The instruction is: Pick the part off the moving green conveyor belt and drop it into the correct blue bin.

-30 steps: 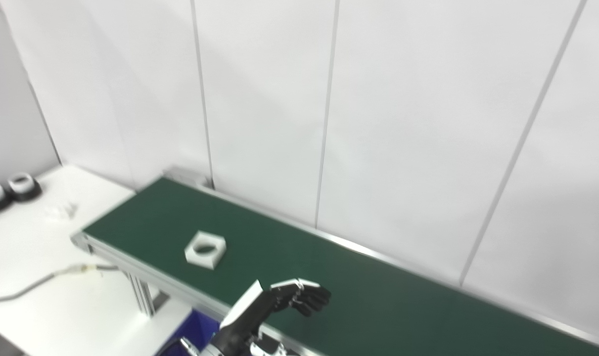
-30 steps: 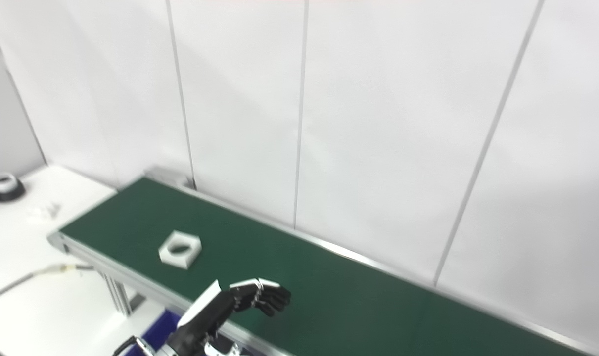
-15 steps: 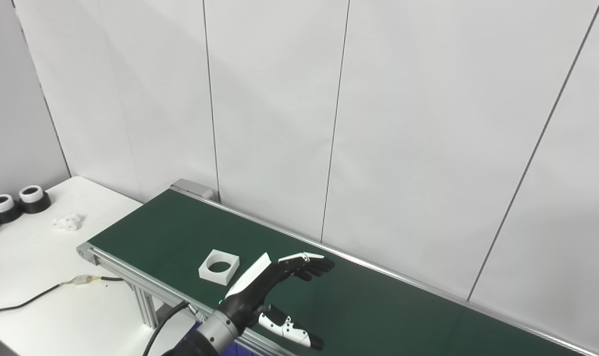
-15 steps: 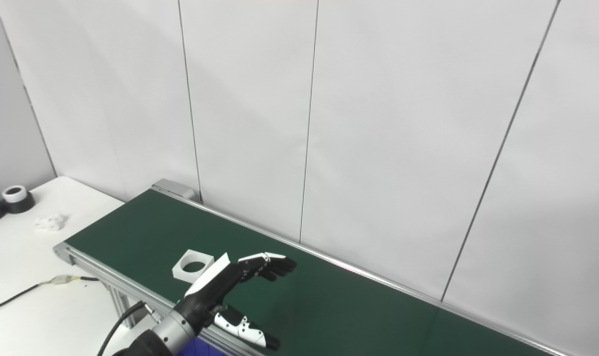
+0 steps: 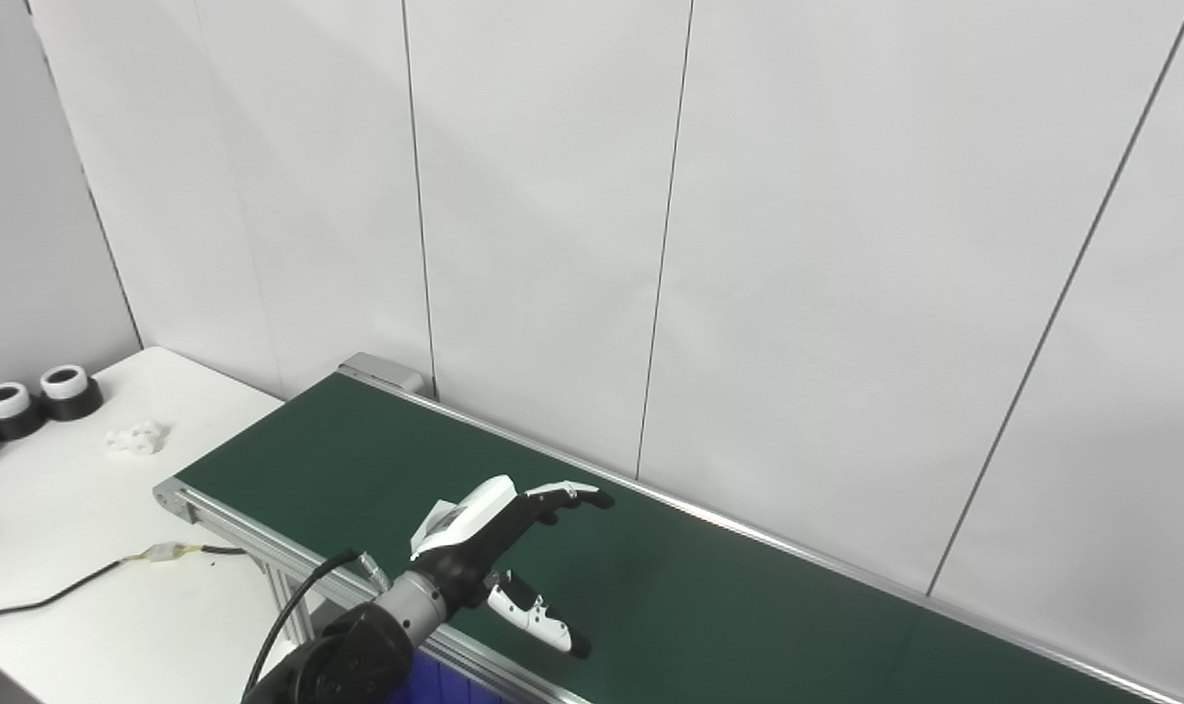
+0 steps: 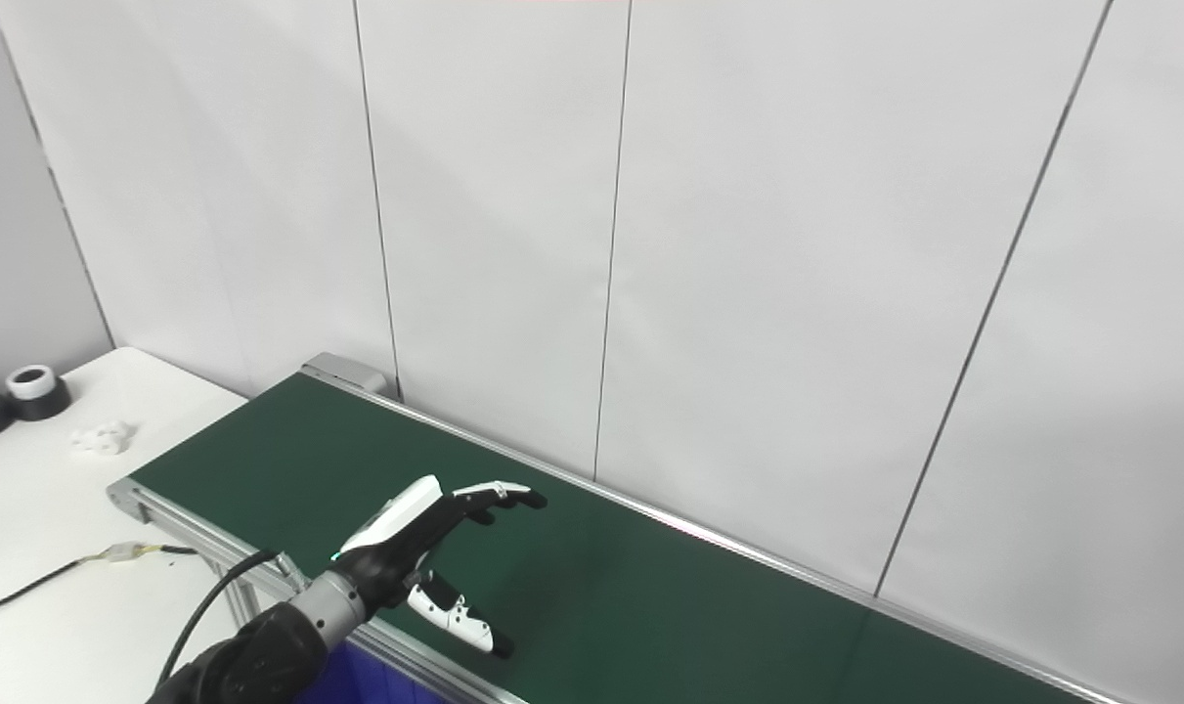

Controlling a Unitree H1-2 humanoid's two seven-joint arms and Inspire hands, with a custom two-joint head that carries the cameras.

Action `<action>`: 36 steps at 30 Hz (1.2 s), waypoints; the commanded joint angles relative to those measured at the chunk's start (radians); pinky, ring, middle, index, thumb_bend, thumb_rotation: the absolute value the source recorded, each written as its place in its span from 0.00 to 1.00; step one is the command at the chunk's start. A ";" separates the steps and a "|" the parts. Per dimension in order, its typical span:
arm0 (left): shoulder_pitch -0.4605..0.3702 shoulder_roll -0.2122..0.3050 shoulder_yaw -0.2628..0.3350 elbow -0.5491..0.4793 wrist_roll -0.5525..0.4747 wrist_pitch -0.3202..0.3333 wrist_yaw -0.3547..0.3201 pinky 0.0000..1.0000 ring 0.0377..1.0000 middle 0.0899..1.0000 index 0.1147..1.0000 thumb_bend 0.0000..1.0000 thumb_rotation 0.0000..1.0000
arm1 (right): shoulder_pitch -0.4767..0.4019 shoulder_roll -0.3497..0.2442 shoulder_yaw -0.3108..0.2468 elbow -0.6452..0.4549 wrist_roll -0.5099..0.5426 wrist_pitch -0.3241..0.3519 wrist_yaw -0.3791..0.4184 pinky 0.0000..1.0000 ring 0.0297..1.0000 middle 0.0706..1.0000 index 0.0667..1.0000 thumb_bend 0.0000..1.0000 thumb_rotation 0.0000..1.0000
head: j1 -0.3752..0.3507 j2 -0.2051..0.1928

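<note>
The green conveyor belt [image 5: 709, 596] runs from the middle left to the bottom right. My left hand [image 5: 499, 533] reaches over its near edge, fingers stretched out and thumb spread apart below, open. It hovers over the white square part with a round hole. Only a pale corner of the part [image 5: 436, 515] shows at the hand's left edge; in the right eye view the hand [image 6: 425, 533] hides it. I cannot tell whether the hand touches the part. A blue bin [image 5: 445, 684] shows as a sliver under the belt's near edge. The right hand is out of view.
A white table [image 5: 83, 548] stands left of the belt, with black-and-white rings [image 5: 39, 396], a small white part [image 5: 137, 438] and a cable [image 5: 54, 596]. A white panelled wall [image 5: 748, 244] rises right behind the belt.
The part has ridden the belt to the right. My left hand has swung left and forward until it covers the part. The camera shifted before half a second ago.
</note>
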 commanded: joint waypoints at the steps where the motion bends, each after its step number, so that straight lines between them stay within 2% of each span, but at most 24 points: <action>1: -0.049 0.041 -0.005 0.005 0.023 0.000 -0.001 0.78 0.88 0.87 0.79 0.85 0.01 | -0.002 0.000 -0.005 -0.034 -0.001 -0.059 0.002 0.75 0.78 0.81 0.88 0.40 0.40 | -0.001 0.002; 8: -0.093 0.080 -0.031 0.085 0.090 0.008 0.006 0.78 0.86 0.86 0.79 0.87 0.00 | 0.004 0.000 -0.008 -0.040 0.004 -0.059 0.010 0.74 0.77 0.80 0.88 0.42 0.42 | 0.001 0.012; 14: -0.138 0.106 -0.052 0.172 0.142 0.003 0.016 0.83 0.88 0.87 0.80 0.85 0.00 | 0.007 0.000 -0.008 -0.045 0.007 -0.059 0.012 0.74 0.77 0.80 0.88 0.43 0.44 | 0.003 0.017; 24: -0.218 0.144 -0.113 0.328 0.220 -0.046 0.044 0.83 0.86 0.86 0.79 0.85 0.00 | 0.017 0.000 -0.011 -0.056 -0.002 -0.058 0.012 0.73 0.77 0.80 0.87 0.46 0.50 | 0.000 0.023; 31: -0.267 0.167 -0.163 0.392 0.277 -0.040 0.041 0.83 0.85 0.87 0.80 0.84 0.00 | 0.027 0.003 -0.015 -0.066 -0.006 -0.057 0.017 0.73 0.77 0.80 0.88 0.49 0.54 | -0.002 0.027; 36: -0.290 0.173 -0.189 0.430 0.312 -0.035 0.054 0.82 0.85 0.87 0.80 0.85 0.00 | 0.033 0.005 -0.015 -0.074 -0.006 -0.058 0.018 0.73 0.77 0.80 0.87 0.48 0.52 | -0.006 0.030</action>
